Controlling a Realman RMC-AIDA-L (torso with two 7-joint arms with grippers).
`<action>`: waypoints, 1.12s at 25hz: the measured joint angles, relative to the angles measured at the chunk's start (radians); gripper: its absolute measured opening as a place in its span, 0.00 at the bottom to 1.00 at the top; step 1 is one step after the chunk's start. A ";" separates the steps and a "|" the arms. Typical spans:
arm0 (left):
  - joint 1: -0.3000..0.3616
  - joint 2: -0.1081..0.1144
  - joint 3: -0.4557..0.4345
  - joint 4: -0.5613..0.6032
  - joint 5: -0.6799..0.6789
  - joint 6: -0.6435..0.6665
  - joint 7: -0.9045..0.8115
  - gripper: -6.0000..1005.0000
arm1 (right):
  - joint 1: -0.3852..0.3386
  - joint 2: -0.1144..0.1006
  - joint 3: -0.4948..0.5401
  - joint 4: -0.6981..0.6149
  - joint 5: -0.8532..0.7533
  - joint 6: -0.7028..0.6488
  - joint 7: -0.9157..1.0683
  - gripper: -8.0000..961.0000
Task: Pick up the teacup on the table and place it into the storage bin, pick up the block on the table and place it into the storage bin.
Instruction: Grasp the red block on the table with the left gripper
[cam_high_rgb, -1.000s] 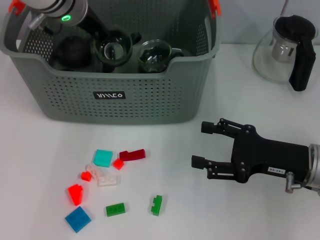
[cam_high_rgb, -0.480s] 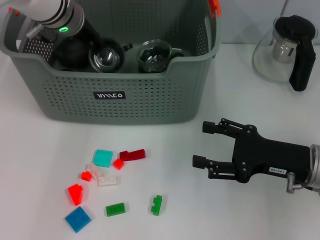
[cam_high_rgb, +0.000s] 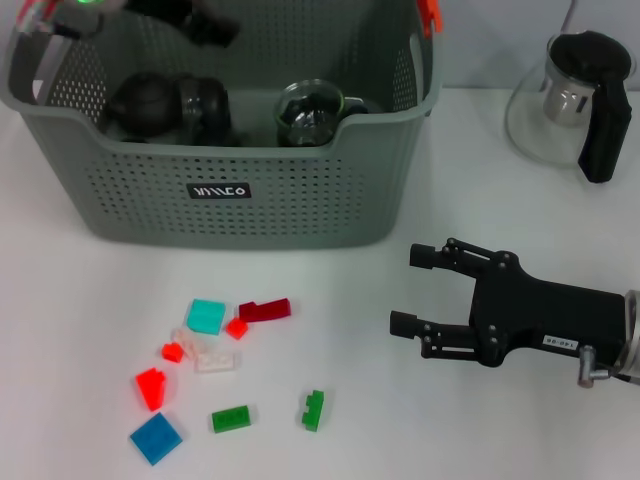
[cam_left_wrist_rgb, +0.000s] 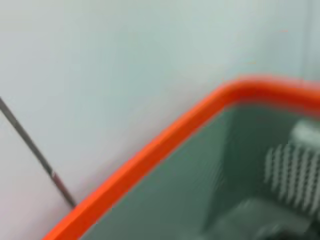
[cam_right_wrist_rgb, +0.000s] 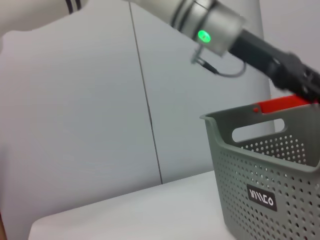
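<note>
Two cups (cam_high_rgb: 310, 112) sit in the bin (cam_high_rgb: 230, 190); blocks (cam_high_rgb: 208, 316) lie on the table in front. L gripper (cam_high_rgb: 190, 20) is above the bin's back-left corner, jaws can't tell. R gripper (cam_high_rgb: 412, 290) waits near the blocks w/ jaws wide. Blocks are small, so a grab may slip or knock others.

I saw a plain white surface (cam_high_rgb: 80, 290) under even, soft light, without hard shadows. Behind it stood a pale grey-blue wall (cam_right_wrist_rgb: 75, 100) built of flat panels, with a thin dark vertical seam (cam_right_wrist_rgb: 146, 100) between two of them. The wall met the surface's far edge.
</note>
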 joint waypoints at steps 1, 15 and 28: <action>0.010 0.002 -0.055 0.037 -0.069 0.054 0.024 0.47 | 0.000 0.000 0.000 -0.001 0.000 0.000 0.000 0.95; 0.237 0.250 -0.469 -0.573 -1.000 0.766 0.457 0.79 | -0.001 0.001 0.000 0.004 -0.002 -0.005 0.000 0.95; 0.509 0.118 -0.399 -0.527 -0.710 0.732 0.898 0.79 | 0.000 0.004 0.000 0.006 -0.006 -0.007 0.000 0.95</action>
